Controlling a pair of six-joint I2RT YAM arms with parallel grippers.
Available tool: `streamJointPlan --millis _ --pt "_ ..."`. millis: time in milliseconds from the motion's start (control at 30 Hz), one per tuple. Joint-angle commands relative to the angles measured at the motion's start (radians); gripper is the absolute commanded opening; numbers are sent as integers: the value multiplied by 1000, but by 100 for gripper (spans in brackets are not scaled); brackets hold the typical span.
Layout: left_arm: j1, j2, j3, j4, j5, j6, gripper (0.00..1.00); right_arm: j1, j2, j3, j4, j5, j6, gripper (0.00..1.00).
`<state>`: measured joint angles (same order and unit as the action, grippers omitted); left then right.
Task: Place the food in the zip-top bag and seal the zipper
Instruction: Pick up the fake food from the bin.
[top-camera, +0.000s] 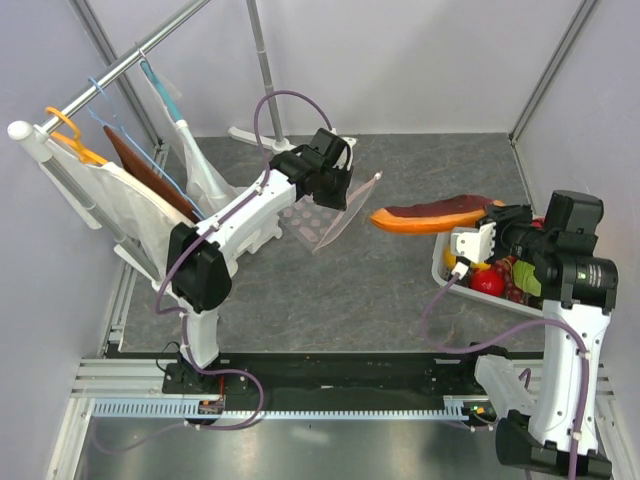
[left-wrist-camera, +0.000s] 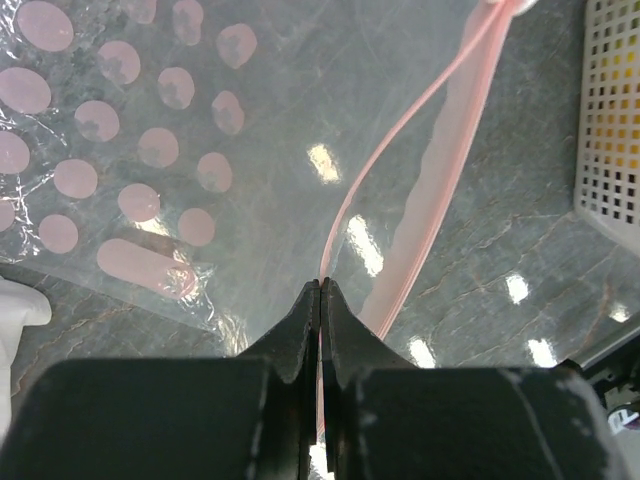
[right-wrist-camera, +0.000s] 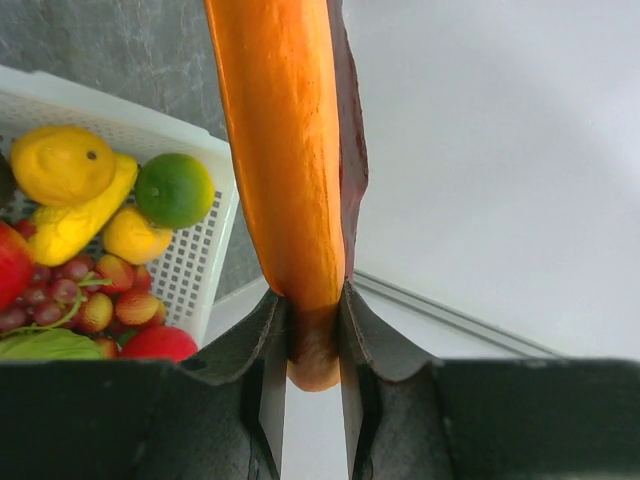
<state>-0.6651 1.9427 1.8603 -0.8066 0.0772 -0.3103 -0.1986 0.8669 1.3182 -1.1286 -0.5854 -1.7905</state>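
Pink-dotted clear plastic zip-top bag (top-camera: 335, 228) hangs tilted over the far middle of the grey stone-patterned bench (top-camera: 330, 310), a little left of centre, with its thin pink-red zipper (left-wrist-camera: 440, 180) running along its right edge. The left hand (left-wrist-camera: 320, 290) has its two black fingers pressed together on that mouth edge: in the left wrist view one thin pink lip of the zipper runs straight into the seam between the fingers, while the wider pink strip curves off to the right of it, so the two lips are parted there. The right hand (right-wrist-camera: 312, 310) is clamped on the near end of the long orange-brown piece (top-camera: 435, 215), a smooth toy food, orange on one face and dark red-brown on the other. It is held level in the air right of centre, its free end pointing left towards the bag. In the overhead view that tip is near the bag's right edge, with a gap between them. Just below and right of the right hand, the white slatted plastic basket (top-camera: 443, 272) sits at the right side of the bench. In it lie a yellow lemon (right-wrist-camera: 62, 165), a round green fruit (right-wrist-camera: 175, 190), other yellow pieces, a bunch of red grapes (right-wrist-camera: 90, 300) and a red apple (top-camera: 488, 283). At the far left a metal rail (top-camera: 130, 60) carries hangers with a white cloth (top-camera: 110, 205).
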Motion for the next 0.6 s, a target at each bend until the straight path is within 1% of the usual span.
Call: streamJointPlan --millis 0,33,167,267,400,567 --pt "-1 24 50 -22 -39 56 2 37 73 -22 95 53 -96 0" --pt "-1 25 48 -26 -34 56 2 47 79 -28 149 68 -83 0" --pt "-1 44 68 -51 -22 65 2 102 107 -45 213 124 -87 0" --pt "-1 61 89 -60 -28 79 2 174 118 -62 282 180 -64 0" --pt "-1 70 100 -71 -59 102 2 261 145 -37 297 220 -47 0" --pt "-1 67 109 -72 -103 120 2 326 161 -48 346 285 -69 0"
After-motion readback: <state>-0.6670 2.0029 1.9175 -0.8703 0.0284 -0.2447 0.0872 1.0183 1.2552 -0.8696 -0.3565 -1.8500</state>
